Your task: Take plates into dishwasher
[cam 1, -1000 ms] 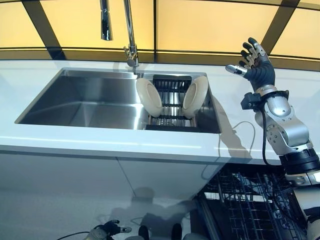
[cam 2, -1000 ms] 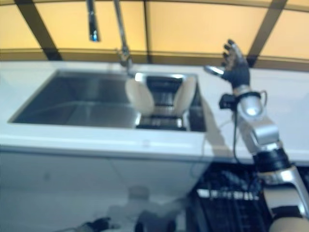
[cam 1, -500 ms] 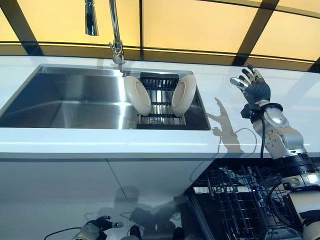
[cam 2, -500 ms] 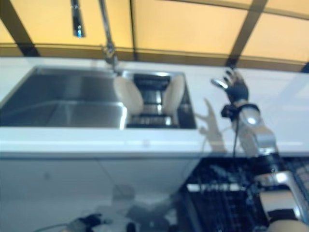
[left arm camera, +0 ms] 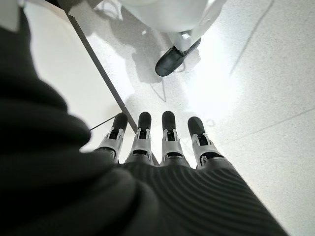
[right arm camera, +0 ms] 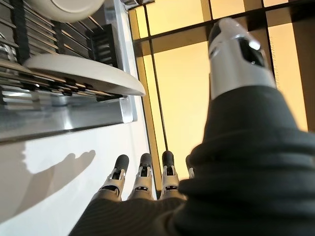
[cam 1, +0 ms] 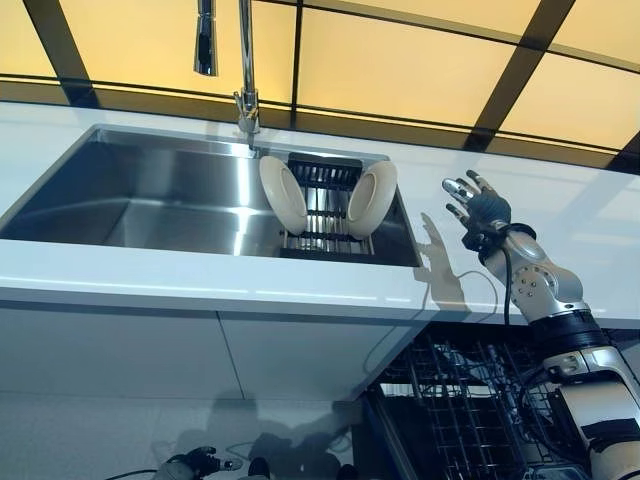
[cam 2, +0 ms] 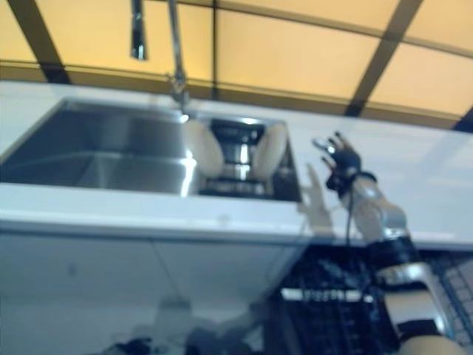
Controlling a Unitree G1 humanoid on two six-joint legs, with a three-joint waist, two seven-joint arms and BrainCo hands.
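Two cream plates stand on edge in a black rack (cam 1: pixel 325 245) at the right end of the steel sink (cam 1: pixel 150 205): one plate (cam 1: pixel 283 194) on the rack's left, the other plate (cam 1: pixel 371 198) on its right, which also shows in the right wrist view (right arm camera: pixel 83 73). My right hand (cam 1: pixel 477 209) is raised over the white counter to the right of the sink, open with fingers spread, holding nothing and apart from the plates. My left hand (left arm camera: pixel 162 142) hangs low near the floor, fingers straight and empty. The dishwasher's wire rack (cam 1: pixel 470 410) is pulled out below the counter at lower right.
A tall faucet (cam 1: pixel 245 70) rises behind the sink, just left of the plates. The white counter (cam 1: pixel 300 290) runs along the front edge, with white cabinet fronts below. Yellow panels with dark frames back the counter.
My right hand has come down and toward the counter, staying open. The camera has shifted, so the whole scene sits differently. The plates have not moved.
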